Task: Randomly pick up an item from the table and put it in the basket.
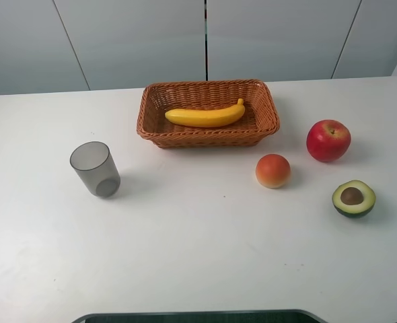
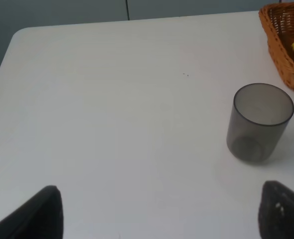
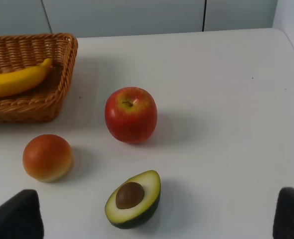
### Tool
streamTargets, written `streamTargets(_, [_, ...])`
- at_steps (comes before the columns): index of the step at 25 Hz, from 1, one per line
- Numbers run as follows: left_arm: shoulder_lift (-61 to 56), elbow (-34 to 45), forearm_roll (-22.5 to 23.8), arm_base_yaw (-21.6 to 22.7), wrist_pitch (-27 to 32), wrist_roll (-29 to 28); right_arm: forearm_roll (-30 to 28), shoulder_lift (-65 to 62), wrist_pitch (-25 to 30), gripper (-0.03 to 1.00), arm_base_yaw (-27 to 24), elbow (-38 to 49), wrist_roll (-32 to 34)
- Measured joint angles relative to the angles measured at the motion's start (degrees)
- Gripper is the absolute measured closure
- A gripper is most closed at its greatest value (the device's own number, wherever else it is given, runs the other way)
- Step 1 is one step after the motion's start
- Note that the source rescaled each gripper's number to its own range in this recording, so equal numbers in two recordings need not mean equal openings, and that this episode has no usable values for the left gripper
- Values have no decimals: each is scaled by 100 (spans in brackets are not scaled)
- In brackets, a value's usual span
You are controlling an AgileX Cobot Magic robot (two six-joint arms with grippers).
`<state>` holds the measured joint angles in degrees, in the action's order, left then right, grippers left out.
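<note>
We see the banana (image 1: 205,116) lying inside the basket (image 1: 155,128) near the surface's (image 1: 198,256) far edge. Both our left gripper (image 2: 159,211) and right gripper (image 3: 159,216) hang spread, holding nothing. We judge the placement done; the retreat is done too.

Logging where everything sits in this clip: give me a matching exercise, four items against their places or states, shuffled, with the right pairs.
Items:
1. banana
2. grey cup
3. red apple
4. avocado half

Places or states:
A. upright on the table, left of the basket in the high view
B. cut side up with the pit showing, nearest the table's right edge
C. lying inside the basket
D. on the table right of the basket, beyond the orange-pink fruit

Pairs: 1-C, 2-A, 3-D, 4-B
</note>
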<state>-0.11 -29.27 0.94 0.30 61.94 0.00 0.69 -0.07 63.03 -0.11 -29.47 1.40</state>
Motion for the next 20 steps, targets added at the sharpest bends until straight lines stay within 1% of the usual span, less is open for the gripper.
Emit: streamTargets(20, [0,0,0,0,0,0,0,0,0,-3,0,0,26])
